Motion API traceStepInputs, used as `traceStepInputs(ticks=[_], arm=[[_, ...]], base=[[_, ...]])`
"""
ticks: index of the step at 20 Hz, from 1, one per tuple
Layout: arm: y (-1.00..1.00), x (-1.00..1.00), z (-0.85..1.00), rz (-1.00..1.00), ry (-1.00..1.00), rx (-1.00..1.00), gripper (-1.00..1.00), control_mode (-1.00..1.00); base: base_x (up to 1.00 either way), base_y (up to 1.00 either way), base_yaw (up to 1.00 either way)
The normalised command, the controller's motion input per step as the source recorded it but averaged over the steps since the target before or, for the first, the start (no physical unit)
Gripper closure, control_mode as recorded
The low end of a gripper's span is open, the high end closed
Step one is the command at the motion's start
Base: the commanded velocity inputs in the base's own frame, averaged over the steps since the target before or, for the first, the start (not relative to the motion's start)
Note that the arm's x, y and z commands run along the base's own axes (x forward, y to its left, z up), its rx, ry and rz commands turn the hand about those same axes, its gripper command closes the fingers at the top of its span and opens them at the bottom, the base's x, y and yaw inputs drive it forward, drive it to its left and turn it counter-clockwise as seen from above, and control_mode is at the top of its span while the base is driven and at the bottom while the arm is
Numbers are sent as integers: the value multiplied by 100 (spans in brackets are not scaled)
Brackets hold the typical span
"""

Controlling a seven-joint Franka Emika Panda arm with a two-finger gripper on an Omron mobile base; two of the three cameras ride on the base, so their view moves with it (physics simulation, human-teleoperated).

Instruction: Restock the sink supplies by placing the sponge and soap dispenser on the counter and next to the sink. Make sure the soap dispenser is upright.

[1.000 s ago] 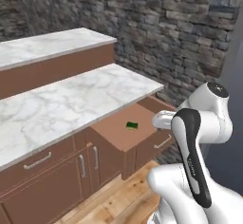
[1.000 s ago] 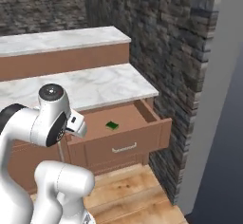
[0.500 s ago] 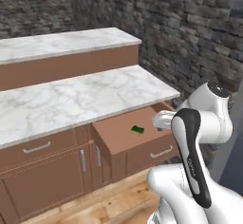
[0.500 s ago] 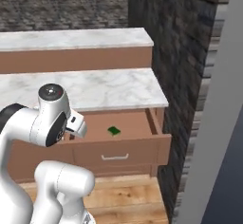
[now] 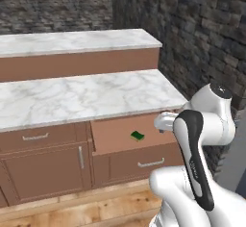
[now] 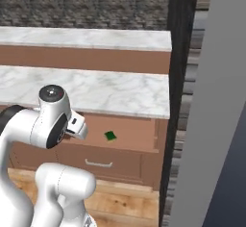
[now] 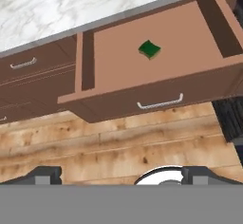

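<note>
The sponge (image 5: 138, 135) (image 6: 110, 135) (image 7: 150, 49) is a small green block lying flat on the floor of an open brown drawer (image 7: 118, 66) (image 5: 144, 161). My gripper (image 7: 122, 175) is open, its two dark fingertips (image 7: 45, 174) set wide apart with nothing between them. It hangs in front of the drawer and above the wooden floor, well short of the sponge. The soap dispenser, the sink and the counter around it are out of view.
A plain marble worktop (image 5: 86, 96) runs over the drawer and the brown cabinets (image 5: 43, 163), with a higher marble ledge (image 5: 72, 41) behind. A dark stone wall (image 5: 202, 29) closes the right side. Wooden floor (image 7: 118, 142) lies below the drawer front.
The whole scene has shifted in both base views, so the base has moved; the cabinets and open drawer now face the cameras more squarely. The sponge lies as before and the gripper stays open.
</note>
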Motion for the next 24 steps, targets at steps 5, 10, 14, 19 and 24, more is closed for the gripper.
traceStepInputs(ticks=[5,10,14,19,24], arm=[[0,0,0,0,0,0,-100,100],[0,0,0,0,0,0,-100,100],[0,0,0,0,0,0,-100,100],[-12,24,-20,-1,5,1,-100,-100],[-33,100,-57,0,28,2,-100,-100]], base=[[34,-43,38],[28,-39,31],[3,-23,5],[0,-6,0],[0,0,0]])
